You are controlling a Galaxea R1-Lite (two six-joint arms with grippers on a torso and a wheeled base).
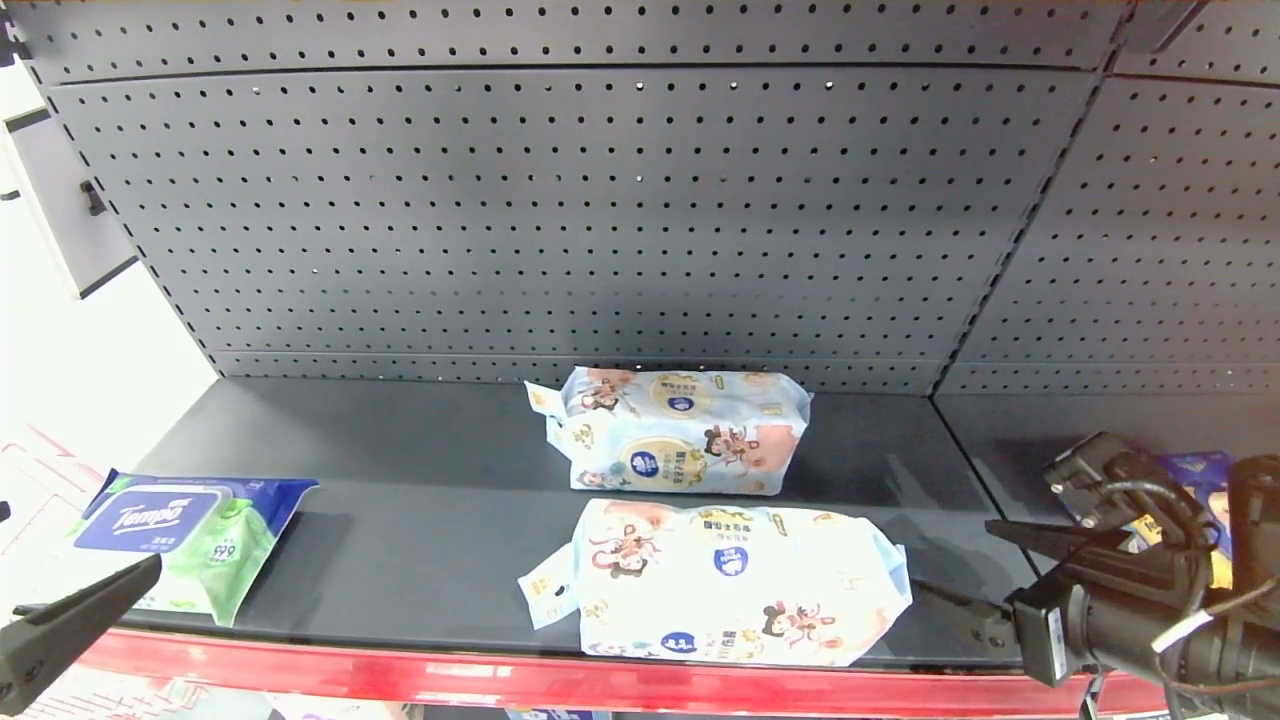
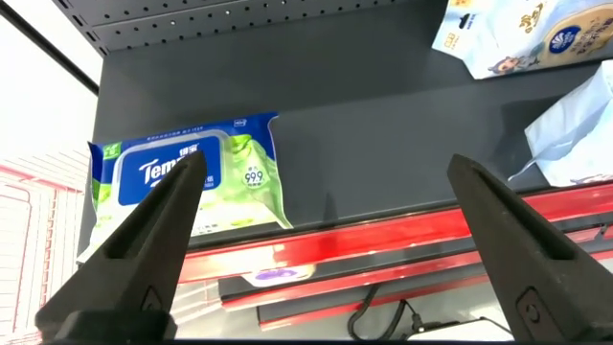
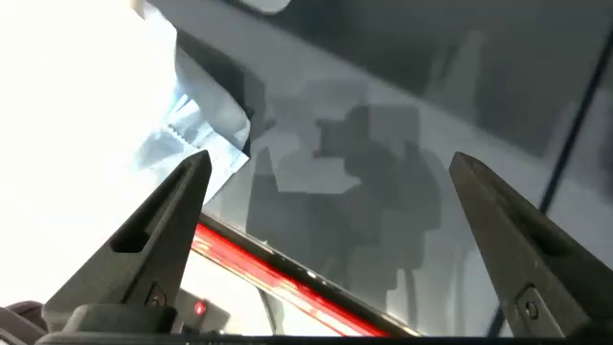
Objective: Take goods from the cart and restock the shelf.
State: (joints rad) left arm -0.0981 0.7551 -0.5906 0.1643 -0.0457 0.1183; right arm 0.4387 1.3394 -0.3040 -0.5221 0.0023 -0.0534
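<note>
Two pastel tissue packs lie on the dark shelf (image 1: 420,500): one near the pegboard (image 1: 680,430), one by the red front edge (image 1: 730,585). A green and blue wet-wipe pack (image 1: 190,535) rests at the shelf's left front corner. My left gripper (image 2: 326,240) hovers open and empty just outside the front edge, with the wet-wipe pack (image 2: 192,182) beyond its finger (image 1: 90,605). My right gripper (image 1: 955,558) stands open and empty right of the front tissue pack (image 3: 163,144), its left finger tip right at the pack's end, low over the shelf.
A perforated back panel (image 1: 600,220) closes the shelf behind. The red front lip (image 1: 500,680) runs along the edge. A divider seam (image 1: 985,470) separates the right bay, where a blue package (image 1: 1200,480) lies behind my right arm. Bare shelf lies between the wipes and tissues.
</note>
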